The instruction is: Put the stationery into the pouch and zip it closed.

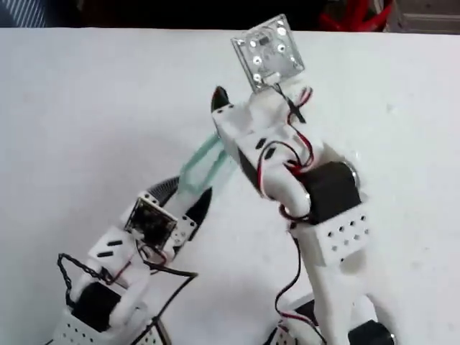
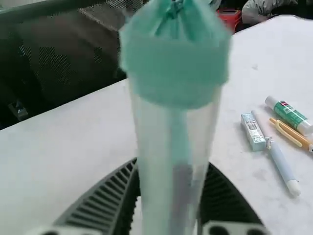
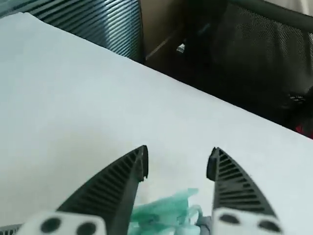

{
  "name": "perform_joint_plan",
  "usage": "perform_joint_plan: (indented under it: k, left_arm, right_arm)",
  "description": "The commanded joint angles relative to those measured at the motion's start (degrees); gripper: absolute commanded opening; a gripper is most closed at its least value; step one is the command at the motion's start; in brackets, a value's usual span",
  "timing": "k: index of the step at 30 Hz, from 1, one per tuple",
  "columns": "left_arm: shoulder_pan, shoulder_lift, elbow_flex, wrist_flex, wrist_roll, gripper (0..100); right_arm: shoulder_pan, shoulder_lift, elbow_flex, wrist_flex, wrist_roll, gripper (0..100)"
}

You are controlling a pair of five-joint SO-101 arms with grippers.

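Left pincer (image 2: 172, 164): closed on the pouch (image 2: 173, 63), one jaw against each side of its clear body. The pouch stands lengthwise out of the grip, with its teal fabric end farthest from the jaws. From the high view, the pouch slants across the middle of the bench (image 1: 86, 108) between the two arms.

Right pincer (image 3: 178, 150): jaws apart, tips well separated, nothing clamped. The crumpled teal end of the pouch lies low between the jaw bases; contact cannot be confirmed.

Stationery: out on the bench, apart from the pouch. A glue stick (image 2: 288, 115), an orange pen (image 2: 288, 133), a small teal block (image 2: 253, 131) and a pale blue pen (image 2: 282, 166) lie close together.
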Motion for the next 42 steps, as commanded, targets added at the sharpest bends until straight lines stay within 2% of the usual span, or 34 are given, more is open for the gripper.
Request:
perform_joint_plan:
  k: [1, 6, 10, 18, 23, 29, 34, 42]
  left_arm:
    - [0.0, 0.0, -0.4, -1.1, 0.0, 19]
    - [0.0, 0.0, -0.4, -1.4, 0.0, 19]
    - [0.0, 0.0, -0.4, -1.3, 0.0, 19]
    - [0.0, 0.0, -0.3, -1.4, 0.0, 19]
    - [0.0, 0.0, -0.3, -1.3, 0.0, 19]
    - [0.0, 0.0, -0.3, -1.1, 0.0, 19]
    - [0.0, 0.0, -0.2, -1.1, 0.0, 19]
    - [0.1, 0.0, 1.0, -1.5, 0.0, 19]
  right_arm:
    - [-1.6, -1.1, -2.5, 2.2, 0.4, 19.1]
    - [-1.4, -6.2, -2.5, 3.6, 0.8, 19.1]
    - [3.6, -9.8, -2.3, 5.0, 0.8, 19.1]
    - [19.2, -10.3, 0.1, 13.2, 0.4, 19.1]
    - [30.5, -10.3, 10.4, 13.2, 0.3, 19.1]
    - [31.6, -10.9, 33.0, 2.9, -3.3, 19.1]
    - [31.7, -10.9, 47.5, -10.3, -4.9, 19.1]
    - [31.4, -10.9, 56.9, -19.8, -5.0, 19.1]
